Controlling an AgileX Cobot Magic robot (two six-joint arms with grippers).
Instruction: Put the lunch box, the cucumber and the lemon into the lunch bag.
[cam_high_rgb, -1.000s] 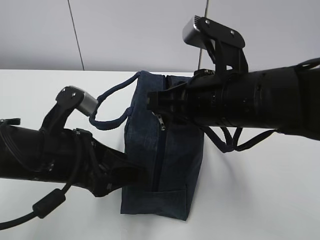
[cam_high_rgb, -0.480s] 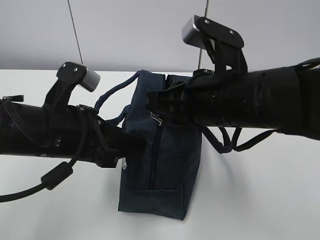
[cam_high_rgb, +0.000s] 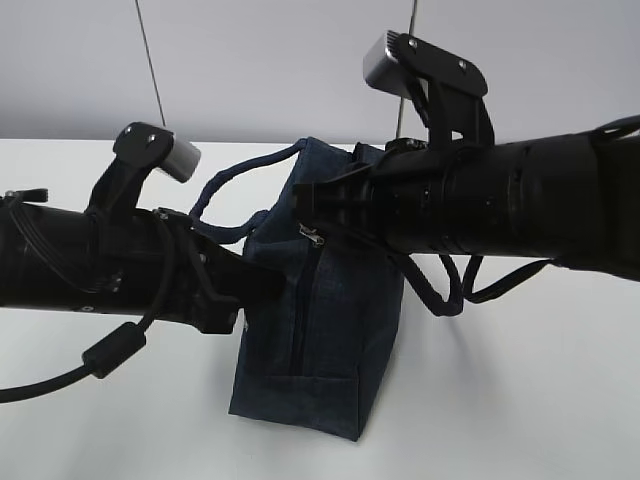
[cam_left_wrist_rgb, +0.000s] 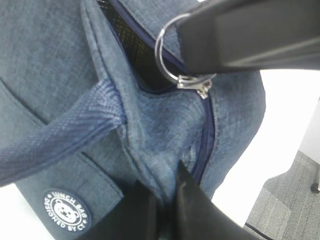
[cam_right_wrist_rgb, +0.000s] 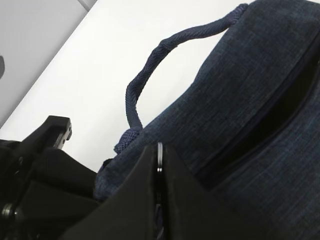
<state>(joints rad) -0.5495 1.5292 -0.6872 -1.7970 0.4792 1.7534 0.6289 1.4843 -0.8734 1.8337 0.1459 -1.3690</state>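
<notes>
- The lunch bag (cam_high_rgb: 320, 300) stands upright on the white table (cam_high_rgb: 520, 380), between the two arms, leaning a little and slightly bulged at the top
- The right gripper (cam_right_wrist_rgb: 159, 165) has its jaws pressed together on the metal ring pull (cam_left_wrist_rgb: 172, 52) of the zipper, up near the top of the bag; the left wrist view shows the ring threaded under one black finger
- The left gripper (cam_left_wrist_rgb: 162, 200) is pinching a fold of the navy fabric on the bag's side, jaws closed narrow on the cloth just beside the zipper track (cam_left_wrist_rgb: 202, 135)
- The zipper is partly undone at the top, with a dark gap showing along the seam; from here I'd say the opening step is in hand, not finished
- One loop handle (cam_high_rgb: 235, 185) arches up on the left, the other (cam_high_rgb: 445, 285) hangs down on the right
- A round white logo (cam_left_wrist_rgb: 67, 210) sits low on the bag's face
- The lunch box, cucumber and lemon are not in any view
- The bag looks soft and light: the cloth puckers where it's pinched, so I reckon it will slump or lift rather than resist a pull
- Best hold, to my eye: fabric close to the track for bracing, the ring for pulling; the thin ring could slip from smooth fingers
</notes>
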